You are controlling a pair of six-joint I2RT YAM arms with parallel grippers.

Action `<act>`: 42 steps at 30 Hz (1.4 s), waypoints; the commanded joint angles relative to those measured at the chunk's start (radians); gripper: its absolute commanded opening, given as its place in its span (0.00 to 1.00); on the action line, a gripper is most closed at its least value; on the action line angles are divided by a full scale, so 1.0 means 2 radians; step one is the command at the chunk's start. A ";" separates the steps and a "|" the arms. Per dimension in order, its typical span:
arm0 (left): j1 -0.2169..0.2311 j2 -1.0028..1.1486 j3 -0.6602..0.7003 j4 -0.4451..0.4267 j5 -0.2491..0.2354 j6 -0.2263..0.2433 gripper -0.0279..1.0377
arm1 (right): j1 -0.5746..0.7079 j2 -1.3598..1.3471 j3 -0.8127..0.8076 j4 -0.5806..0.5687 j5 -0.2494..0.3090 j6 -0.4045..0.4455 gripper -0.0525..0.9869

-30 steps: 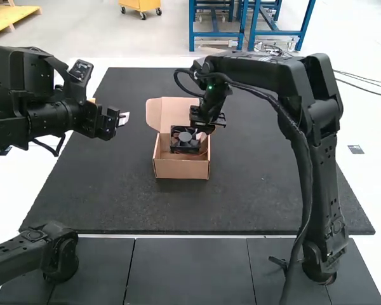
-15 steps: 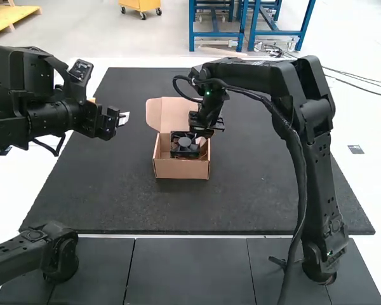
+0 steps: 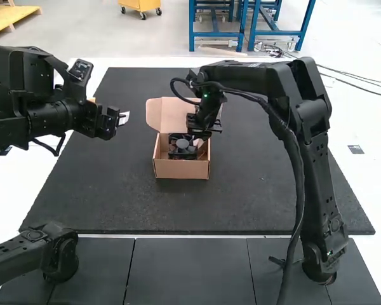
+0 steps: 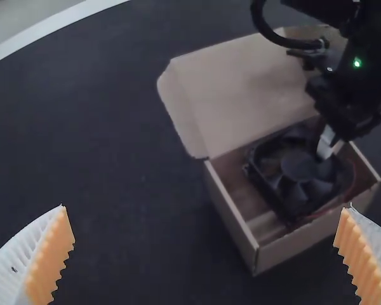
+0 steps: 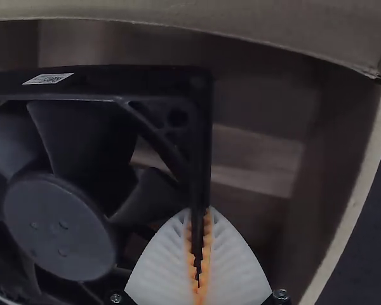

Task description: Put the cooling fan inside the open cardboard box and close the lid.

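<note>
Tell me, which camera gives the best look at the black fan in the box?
The left wrist view: the cooling fan shows nearly whole, hub and blades clear, in the cardboard box. In the high view it is small, beneath the right end effector. The right wrist view gives a close corner of its frame, pinched.

The right claw (image 4: 327,143) holds the fan (image 4: 297,175) inside the box (image 4: 293,245).

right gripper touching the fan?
Touching. The right wrist view shows the right gripper shut on the fan, with the frame's edge clamped between its fingers and no gap on either side.
</note>
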 commanded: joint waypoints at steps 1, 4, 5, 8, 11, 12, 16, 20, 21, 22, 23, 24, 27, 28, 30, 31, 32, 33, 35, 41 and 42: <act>0.000 -0.009 0.001 0.006 -0.002 0.003 0.94 | 0.005 0.008 0.015 -0.001 -0.014 -0.009 0.03; 0.000 -0.009 0.002 0.006 -0.002 0.003 0.94 | 0.005 0.011 0.015 0.000 -0.019 -0.009 0.03; 0.000 -0.009 0.002 0.006 -0.002 0.003 0.94 | 0.004 0.012 0.015 0.001 -0.023 -0.009 0.03; 0.000 -0.009 0.002 0.006 -0.002 0.003 0.94 | 0.004 0.016 0.015 0.001 -0.028 -0.011 0.05; 0.000 -0.009 0.002 0.006 -0.002 0.002 0.94 | 0.004 0.017 0.015 0.002 -0.031 -0.020 0.08; 0.000 -0.009 0.002 0.006 -0.002 0.002 0.94 | 0.005 0.017 0.015 0.003 -0.031 -0.022 0.12; 0.000 -0.009 0.002 0.006 -0.002 0.002 0.94 | 0.002 0.017 0.015 0.004 -0.030 -0.024 0.20; 0.000 -0.009 0.002 0.005 -0.003 0.002 0.94 | 0.001 0.017 0.015 0.005 -0.030 -0.024 0.33; 0.000 -0.009 0.002 0.005 -0.003 0.002 0.94 | 0.001 0.016 0.015 0.005 -0.030 -0.024 0.36; 0.000 -0.009 0.002 0.005 -0.003 0.002 0.94 | 0.001 0.015 0.016 0.006 -0.030 -0.024 0.38; 0.000 -0.009 0.003 0.005 -0.003 0.002 0.94 | 0.000 0.014 0.016 0.008 -0.030 -0.024 0.43; 0.000 -0.009 0.003 0.005 -0.003 0.002 0.94 | 0.000 0.012 0.016 0.012 -0.030 -0.024 0.49; 0.000 -0.009 0.004 0.006 -0.004 0.002 0.94 | -0.004 -0.004 0.016 0.028 -0.040 -0.026 0.65; 0.000 -0.009 0.004 0.008 -0.004 0.002 0.94 | -0.005 -0.013 0.016 0.038 -0.047 -0.025 0.67; 0.000 -0.007 0.004 0.011 -0.004 0.002 0.94 | -0.009 -0.032 0.016 0.057 -0.051 -0.024 0.69; 0.000 -0.006 0.004 0.014 -0.004 0.002 0.94 | -0.012 -0.043 0.016 0.063 -0.052 -0.024 0.69; 0.000 -0.005 0.005 0.017 -0.004 0.002 0.94 | -0.015 -0.056 0.016 0.067 -0.053 -0.027 0.69; -0.001 -0.003 0.007 0.019 -0.004 0.002 0.94 | -0.019 -0.066 0.016 0.068 -0.054 -0.032 0.73; 0.000 0.002 0.008 0.022 -0.004 0.003 0.94 | -0.026 -0.088 0.016 0.067 -0.056 -0.055 0.78; -0.001 0.028 0.021 0.030 -0.004 0.004 0.94 | -0.048 -0.152 0.015 0.034 -0.052 -0.109 0.86; 0.000 0.034 0.024 0.033 -0.004 0.004 0.94 | -0.054 -0.161 0.014 0.021 -0.051 -0.123 0.87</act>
